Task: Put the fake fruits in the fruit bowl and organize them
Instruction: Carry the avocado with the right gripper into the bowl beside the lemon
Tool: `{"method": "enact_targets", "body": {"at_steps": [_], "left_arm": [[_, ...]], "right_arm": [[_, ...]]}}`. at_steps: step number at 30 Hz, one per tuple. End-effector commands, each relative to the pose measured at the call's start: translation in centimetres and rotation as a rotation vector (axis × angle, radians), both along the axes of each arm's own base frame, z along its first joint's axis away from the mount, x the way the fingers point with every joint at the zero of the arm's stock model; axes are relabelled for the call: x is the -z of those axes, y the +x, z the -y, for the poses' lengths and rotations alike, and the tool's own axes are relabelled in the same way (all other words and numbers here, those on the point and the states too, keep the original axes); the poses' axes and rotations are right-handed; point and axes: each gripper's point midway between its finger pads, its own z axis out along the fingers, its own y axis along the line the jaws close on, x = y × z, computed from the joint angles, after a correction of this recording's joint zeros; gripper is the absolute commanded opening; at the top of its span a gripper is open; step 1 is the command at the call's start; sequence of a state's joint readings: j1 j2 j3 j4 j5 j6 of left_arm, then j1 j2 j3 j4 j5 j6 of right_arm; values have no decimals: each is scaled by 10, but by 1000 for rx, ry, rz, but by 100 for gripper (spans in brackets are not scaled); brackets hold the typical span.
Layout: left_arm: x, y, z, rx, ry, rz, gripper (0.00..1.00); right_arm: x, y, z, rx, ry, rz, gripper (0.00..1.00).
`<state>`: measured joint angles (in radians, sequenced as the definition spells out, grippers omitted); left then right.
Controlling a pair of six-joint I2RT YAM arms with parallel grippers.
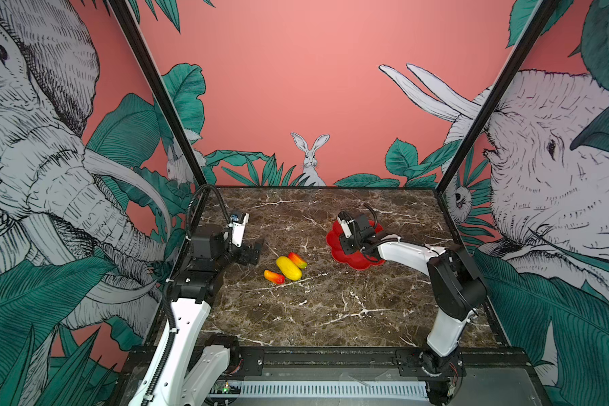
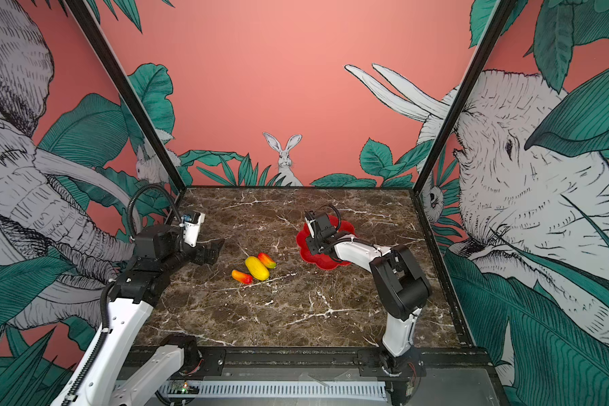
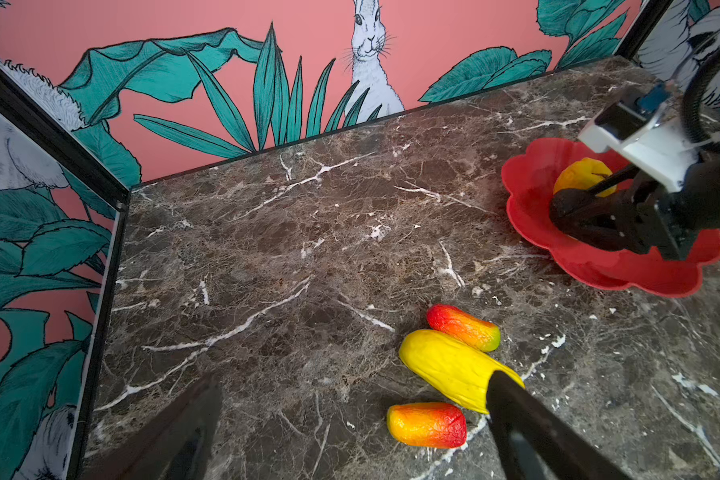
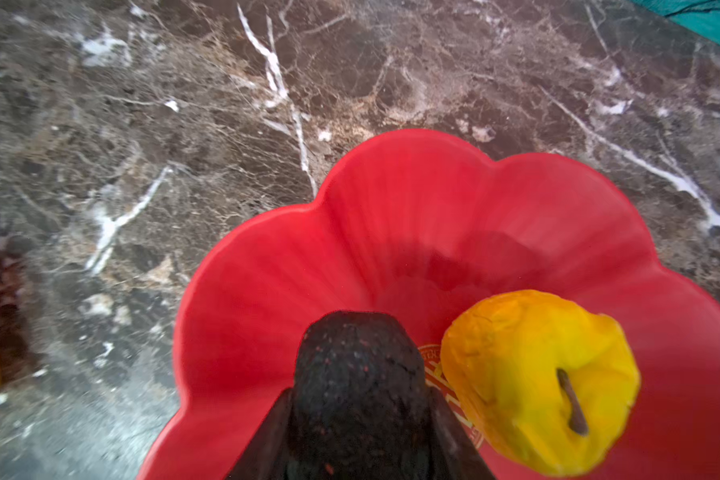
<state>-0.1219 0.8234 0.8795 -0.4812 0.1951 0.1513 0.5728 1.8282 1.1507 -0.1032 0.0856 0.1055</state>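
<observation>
- The right hand (image 4: 360, 399) is partly closed on a speckled black oval toy fruit (image 4: 354, 357), inside the glossy red scallop-rimmed bowl (image 1: 333, 242). In a top view the bowl sits at about two o'clock from the middle of the dark marble worktop (image 1: 331, 309).
- A bumpy yellow stubby fruit (image 4: 537, 382) already lies in the bowl, just beside the black one. I cannot tell whether the black one touches the bowl floor.
- If it is let go from any height, it may roll in the shallow dish, knock the yellow piece or hop the low rim.
- A finger catching the rim on the way out would drag the bowl.
- The left hand (image 1: 255, 253) is wide open and empty.
- At its four o'clock lie a long yellow oval (image 1: 289, 268) and two red-orange mango-like pieces (image 1: 297, 260) (image 1: 274, 277). They are packed close, so grabbing one may scatter its neighbours.
</observation>
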Motion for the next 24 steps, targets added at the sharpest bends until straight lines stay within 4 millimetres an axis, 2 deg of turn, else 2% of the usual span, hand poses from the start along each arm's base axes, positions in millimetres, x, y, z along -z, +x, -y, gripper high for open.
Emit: {"method": "enact_targets", "body": {"at_steps": [1, 8, 15, 19, 24], "left_arm": [[3, -3, 1, 15, 6, -6, 100], [3, -3, 1, 13, 6, -5, 100], [4, -2, 1, 13, 7, -8, 100], [3, -2, 1, 14, 7, -6, 100], [4, -2, 1, 13, 8, -7, 100]], "right_arm": [[1, 11, 3, 39, 11, 39, 24], [16, 14, 5, 48, 11, 35, 26], [23, 12, 6, 47, 4, 21, 37], [22, 12, 8, 44, -5, 23, 46], [17, 11, 9, 39, -9, 26, 52]]}}
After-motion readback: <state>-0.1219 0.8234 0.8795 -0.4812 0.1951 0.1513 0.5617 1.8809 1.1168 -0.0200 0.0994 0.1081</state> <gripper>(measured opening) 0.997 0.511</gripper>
